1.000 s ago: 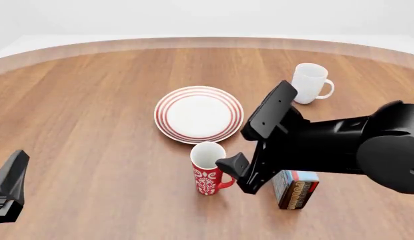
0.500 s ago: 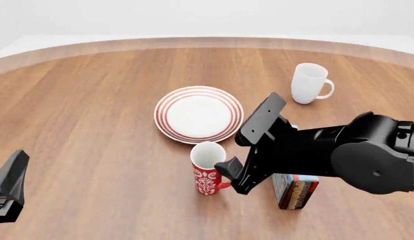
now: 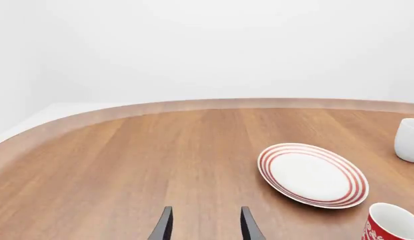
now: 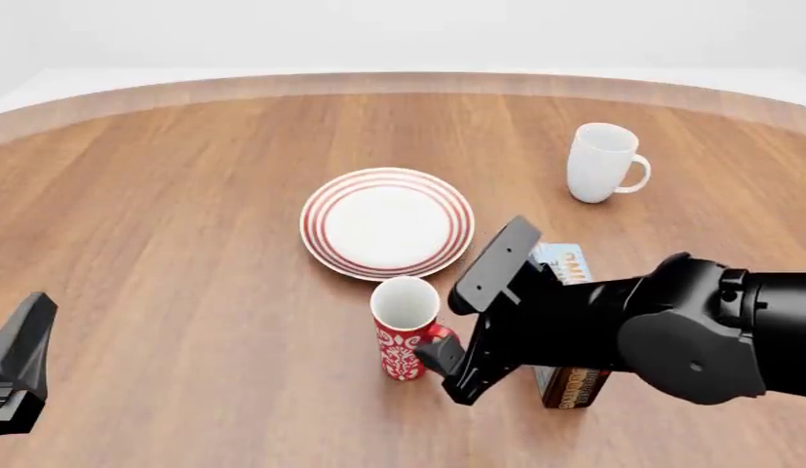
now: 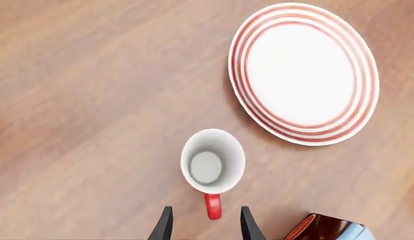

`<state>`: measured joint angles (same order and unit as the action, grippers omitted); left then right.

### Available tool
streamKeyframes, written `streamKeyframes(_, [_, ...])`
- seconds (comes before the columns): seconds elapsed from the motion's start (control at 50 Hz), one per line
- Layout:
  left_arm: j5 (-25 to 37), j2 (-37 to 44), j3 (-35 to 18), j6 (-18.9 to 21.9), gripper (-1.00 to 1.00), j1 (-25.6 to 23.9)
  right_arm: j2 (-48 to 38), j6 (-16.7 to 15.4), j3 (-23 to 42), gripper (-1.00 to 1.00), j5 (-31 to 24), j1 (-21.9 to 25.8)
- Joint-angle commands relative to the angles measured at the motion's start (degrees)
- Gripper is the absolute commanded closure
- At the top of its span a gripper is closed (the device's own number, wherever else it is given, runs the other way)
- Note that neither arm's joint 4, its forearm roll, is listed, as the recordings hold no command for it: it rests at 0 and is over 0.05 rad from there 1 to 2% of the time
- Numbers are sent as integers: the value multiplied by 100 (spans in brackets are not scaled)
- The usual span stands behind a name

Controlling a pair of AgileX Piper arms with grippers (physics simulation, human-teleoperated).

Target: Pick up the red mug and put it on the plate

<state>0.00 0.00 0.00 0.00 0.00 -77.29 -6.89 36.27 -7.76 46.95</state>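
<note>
Red mug (image 4: 405,339) stood upright on the wooden table (image 4: 181,214), just on the near side of the plate (image 4: 387,222) and close to it without touching, rim open upward, white inside. Its handle (image 5: 213,206) stuck out toward the right gripper (image 5: 203,225), and in the right wrist view that handle sat in line with the gap between the two spread fingertips, not yet between them; jaws parted, nothing pinched. In the front view the right arm covered the handle side of the mug, so contact there couldn't be judged, though the wrist view showed a small gap. Left gripper (image 3: 203,227) sat well apart at the near left of the table, fingers also parted and holding nothing, mug only at the edge of its view. Right arm was clearly the nearer one. Likely step: closing in on the handle for a grasp, then a short lift away from the robot onto the plate. A dark box (image 4: 572,327) lay just beside the right arm, and a white mug (image 4: 600,162) stood far off at the back right
</note>
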Motion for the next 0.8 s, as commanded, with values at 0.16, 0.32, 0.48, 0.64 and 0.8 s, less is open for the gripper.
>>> streamKeyframes(0.16, [0,0,0,0,-100,0,-211,116,-202,-100,273,36])
streamKeyframes(0.32, [0,0,0,0,-100,0,-320,129,-237,-100,393,-6])
streamKeyframes(0.48, [0,0,0,0,-100,0,-429,140,-275,-100,496,-20])
streamKeyframes(0.64, [0,0,0,0,-100,0,-586,180,-343,-100,659,-17])
streamKeyframes(0.8, [0,0,0,0,-100,0,-703,185,-355,-100,748,-22])
